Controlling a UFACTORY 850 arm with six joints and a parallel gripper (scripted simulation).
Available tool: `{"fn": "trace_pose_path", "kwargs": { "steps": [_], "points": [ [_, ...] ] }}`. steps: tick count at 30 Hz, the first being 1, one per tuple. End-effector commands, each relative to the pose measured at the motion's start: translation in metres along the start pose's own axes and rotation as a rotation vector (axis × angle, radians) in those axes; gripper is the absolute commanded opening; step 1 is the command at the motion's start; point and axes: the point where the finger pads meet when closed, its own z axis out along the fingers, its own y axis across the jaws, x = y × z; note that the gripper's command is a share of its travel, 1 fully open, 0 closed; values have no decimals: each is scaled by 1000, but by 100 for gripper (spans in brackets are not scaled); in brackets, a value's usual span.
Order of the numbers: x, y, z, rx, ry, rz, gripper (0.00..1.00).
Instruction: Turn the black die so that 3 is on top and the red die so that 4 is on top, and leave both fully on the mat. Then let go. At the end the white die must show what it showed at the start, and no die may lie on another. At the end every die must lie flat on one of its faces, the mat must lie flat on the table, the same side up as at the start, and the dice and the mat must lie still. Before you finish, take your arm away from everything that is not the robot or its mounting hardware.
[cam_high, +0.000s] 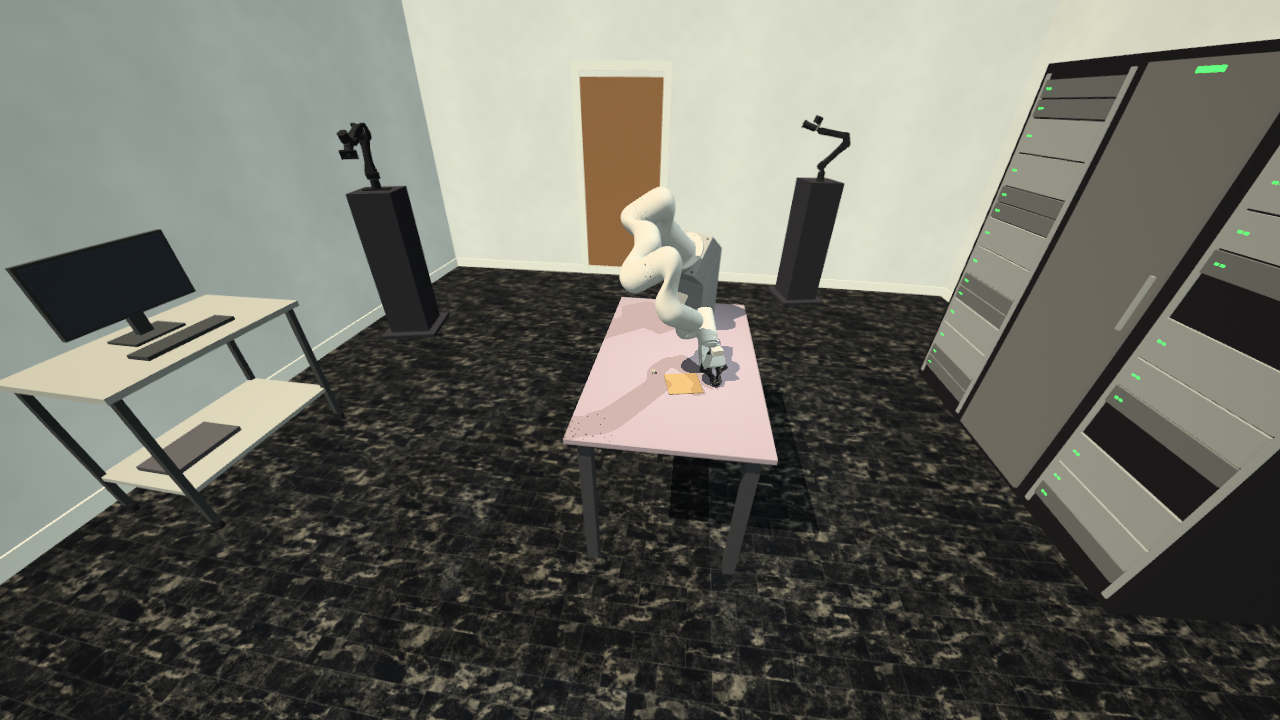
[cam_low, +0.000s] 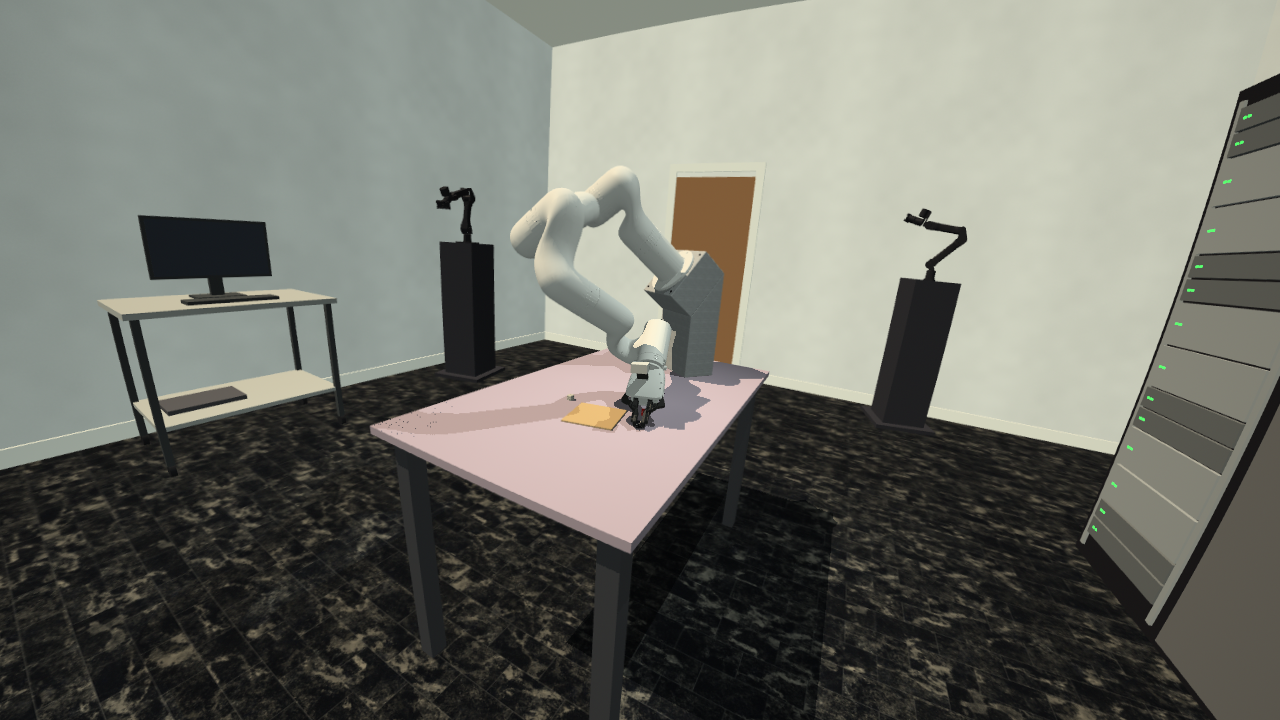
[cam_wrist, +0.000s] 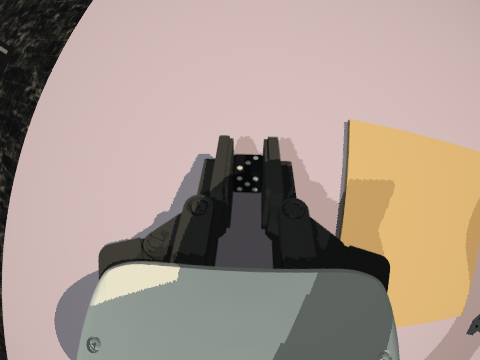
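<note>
Black die: small, hard, light, likely slick-sided, so flat opposite faces are the place to pinch it, and the gripper pinches exactly there. Glossy black, pale pips, the face toward the wrist camera showing five. It sits over the pink table, the orange mat at three o'clock
</note>
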Motion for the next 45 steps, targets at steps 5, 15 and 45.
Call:
{"fn": "trace_pose_path", "kwargs": {
  "steps": [5,15,45],
  "points": [
    [0,0,0,0,1,0,11],
    [0,0,0,0,1,0,11],
    [0,0,0,0,1,0,31]
  ]
}}
